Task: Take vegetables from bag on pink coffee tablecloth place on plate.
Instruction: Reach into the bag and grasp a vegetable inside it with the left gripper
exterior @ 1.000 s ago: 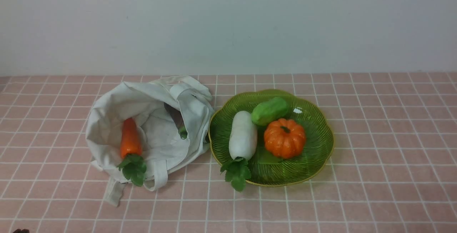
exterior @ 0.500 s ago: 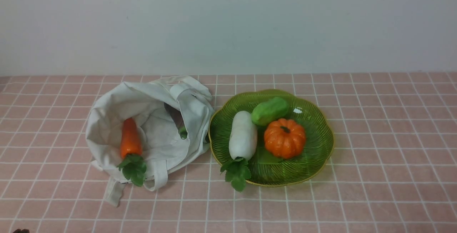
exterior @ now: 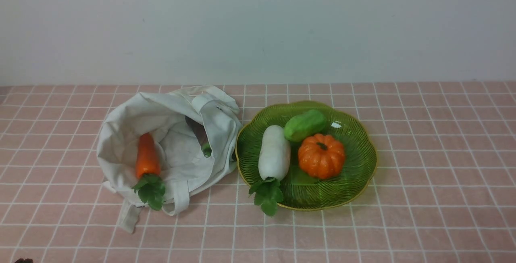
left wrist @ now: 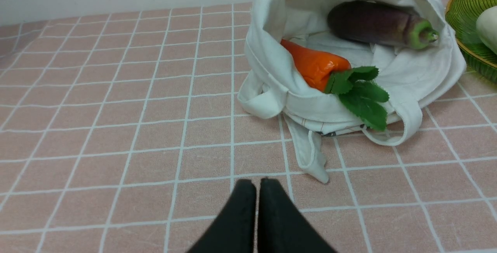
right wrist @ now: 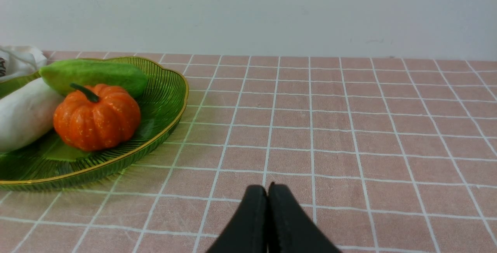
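Note:
The off-white cloth bag point(exterior: 177, 166) lies open on the pink grid tablecloth point(exterior: 423, 182), left of the green ribbed plate point(exterior: 354, 174). In the left wrist view the bag point(left wrist: 411, 70) holds a dark purple eggplant point(left wrist: 369, 22) with a green cap and an orange carrot point(left wrist: 314, 64) with green leaves. In the front view the carrot point(exterior: 146, 156) shows, and only a sliver of the eggplant point(exterior: 199, 134). My left gripper point(left wrist: 256, 185) is shut and empty over the cloth, short of the bag. My right gripper point(right wrist: 268, 189) is shut and empty, beside the plate point(right wrist: 163, 101).
The plate holds a white radish point(exterior: 274, 152) with green leaves, a green gourd point(exterior: 304, 125) and an orange pumpkin point(exterior: 321, 156). A bag strap point(left wrist: 310, 156) trails on the cloth towards my left gripper. A pale wall point(exterior: 258, 25) stands behind the table.

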### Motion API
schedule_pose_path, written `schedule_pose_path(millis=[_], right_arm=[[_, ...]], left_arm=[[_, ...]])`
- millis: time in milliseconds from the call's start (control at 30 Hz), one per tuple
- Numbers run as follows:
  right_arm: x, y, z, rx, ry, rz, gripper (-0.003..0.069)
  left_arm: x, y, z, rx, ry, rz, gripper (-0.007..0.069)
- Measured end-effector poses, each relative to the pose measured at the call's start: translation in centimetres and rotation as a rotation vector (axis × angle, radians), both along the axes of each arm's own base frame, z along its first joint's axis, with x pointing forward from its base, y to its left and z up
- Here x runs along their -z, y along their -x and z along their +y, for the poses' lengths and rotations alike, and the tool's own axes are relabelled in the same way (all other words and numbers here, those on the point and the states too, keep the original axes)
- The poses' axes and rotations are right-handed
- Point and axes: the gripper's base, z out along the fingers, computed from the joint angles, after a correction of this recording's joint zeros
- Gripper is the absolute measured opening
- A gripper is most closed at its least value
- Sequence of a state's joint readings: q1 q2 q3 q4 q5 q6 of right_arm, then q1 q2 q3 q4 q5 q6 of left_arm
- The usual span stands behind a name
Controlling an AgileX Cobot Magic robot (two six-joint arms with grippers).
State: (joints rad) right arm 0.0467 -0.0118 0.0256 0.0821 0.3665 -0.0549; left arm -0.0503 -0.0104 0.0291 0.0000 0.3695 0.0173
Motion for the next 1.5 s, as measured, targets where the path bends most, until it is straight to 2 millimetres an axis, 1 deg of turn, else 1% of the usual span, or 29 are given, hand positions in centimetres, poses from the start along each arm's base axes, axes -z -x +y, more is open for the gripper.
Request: schedule_pose_path(millis=[200,267,300,333,367,400,433,533,567,600,633,733,833,933,1033,1067,1133,1167,1200,1233,1267,1333,1433,1467,1500], right_arm=[[0.0,0.0,0.0,0.0,0.0,0.0,-0.0015],[0.0,0.0,0.0,0.0,0.0,0.0,-0.0015],[0.0,0.0,0.0,0.0,0.0,0.0,-0.0015],[0.0,0.0,0.0,0.0,0.0,0.0,-0.0015],[0.0,0.0,0.0,0.0,0.0,0.0,-0.0015],[0.0,0.0,0.0,0.0,0.0,0.0,-0.0015],[0.0,0.0,0.0,0.0,0.0,0.0,-0.0015],[0.0,0.0,0.0,0.0,0.0,0.0,-0.0015],[0.0,0.0,0.0,0.0,0.0,0.0,-0.0015],[0.0,0.0,0.0,0.0,0.0,0.0,-0.0015],[0.0,0.0,0.0,0.0,0.0,0.0,-0.0015],[0.0,0.0,0.0,0.0,0.0,0.0,-0.0015],[0.0,0.0,0.0,0.0,0.0,0.0,-0.0015],[0.0,0.0,0.0,0.0,0.0,0.0,-0.0015],[0.0,0.0,0.0,0.0,0.0,0.0,-0.0015],[0.0,0.0,0.0,0.0,0.0,0.0,-0.0015],[0.0,0.0,0.0,0.0,0.0,0.0,-0.0015],[0.0,0.0,0.0,0.0,0.0,0.0,-0.0015],[0.0,0.0,0.0,0.0,0.0,0.0,-0.0015],[0.0,0.0,0.0,0.0,0.0,0.0,-0.0015],[0.0,0.0,0.0,0.0,0.0,0.0,-0.0015],[0.0,0.0,0.0,0.0,0.0,0.0,-0.0015],[0.0,0.0,0.0,0.0,0.0,0.0,-0.0015],[0.0,0.0,0.0,0.0,0.0,0.0,-0.0015],[0.0,0.0,0.0,0.0,0.0,0.0,-0.0015]], left_arm=[[-0.1,0.0,0.0,-0.002,0.016,-0.007,-0.0004],[-0.1,0.0,-0.3,-0.012,0.169,0.0,-0.0004],[-0.1,0.0,-0.4,-0.011,0.183,0.001,-0.0004],[-0.2,0.0,-0.9,-0.029,0.429,0.02,-0.0004],[-0.3,0.0,-1.1,-0.037,0.553,0.031,-0.0004],[-0.3,0.1,-1.3,-0.037,0.607,0.036,-0.0004],[-0.6,0.1,-1.7,-0.053,0.85,0.064,-0.0004],[-1.2,0.1,-2.3,-0.064,1.23,0.107,-0.0004],[-1.4,0.1,-2.4,-0.063,1.304,0.113,-0.0004],[-1.4,0.1,-2.4,-0.063,1.315,0.113,-0.0004],[-1.7,0.1,-2.4,-0.063,1.371,0.1,-0.0004],[-1.9,0.0,-2.2,-0.059,1.349,0.045,-0.0004],[-2.1,0.0,-2.1,-0.044,1.306,0.028,-0.0004],[-3.6,-0.1,-2.4,-0.006,1.22,0.035,-0.0004],[-6.0,-0.6,-2.8,0.03,1.087,0.081,-0.0005],[-7.5,-1.5,-3.1,0.048,0.965,0.154,-0.0005],[-8.8,-3.1,-3.4,0.065,0.824,0.271,-0.0005],[-9.5,-4.4,-3.6,0.074,0.737,0.365,-0.0005],[-9.4,-5.3,-3.7,0.073,0.685,0.44,-0.0005],[-10.2,-6.9,-3.7,0.08,0.611,0.522,-0.0005],[-10.2,-7.1,-3.7,0.077,0.591,0.537,-0.0005],[-10.8,-10.8,-3.7,0.078,0.474,0.691,0.0],[-11.2,-14.5,-4.2,0.111,0.357,0.786,0.0009],[-11.8,-16.0,-4.9,0.141,0.312,0.796,0.0009],[-11.8,-16.2,-5.1,0.148,0.306,0.8,0.0009]])
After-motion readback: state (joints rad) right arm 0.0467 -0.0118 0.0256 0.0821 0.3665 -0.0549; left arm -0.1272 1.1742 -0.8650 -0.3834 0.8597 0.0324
